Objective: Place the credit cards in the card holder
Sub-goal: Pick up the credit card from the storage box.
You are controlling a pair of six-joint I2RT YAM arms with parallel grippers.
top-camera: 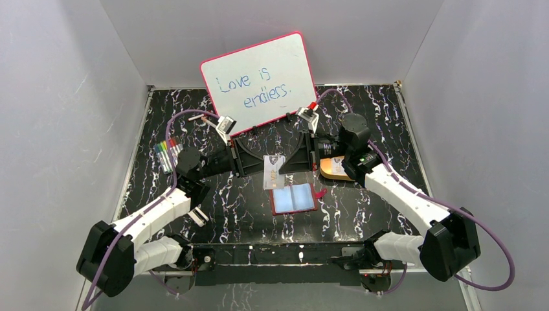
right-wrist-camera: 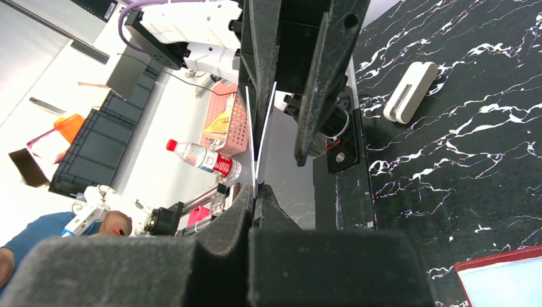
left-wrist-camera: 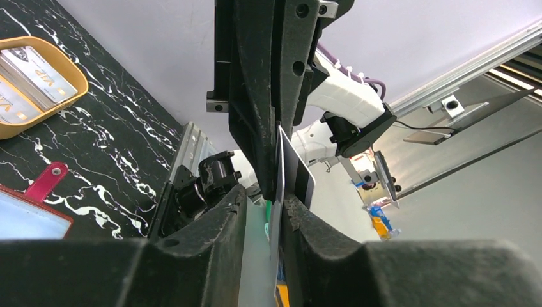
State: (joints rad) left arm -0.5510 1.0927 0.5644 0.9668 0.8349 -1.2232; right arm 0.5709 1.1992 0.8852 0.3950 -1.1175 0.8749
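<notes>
Two thin whitish credit cards (top-camera: 274, 170) splay from my clamped right pincer (right-wrist-camera: 254, 189); left pincer (left-wrist-camera: 265, 199) ajar; one could drop beside the dark-red card holder (top-camera: 293, 198).

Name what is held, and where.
The right gripper pinches a credit card by its edge; whether the left gripper grips the opposite edge cannot be told.

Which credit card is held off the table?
The credit card pinched in the right arm's jaws, near the open card holder; the other cards lie flat in the orange tray.
</notes>
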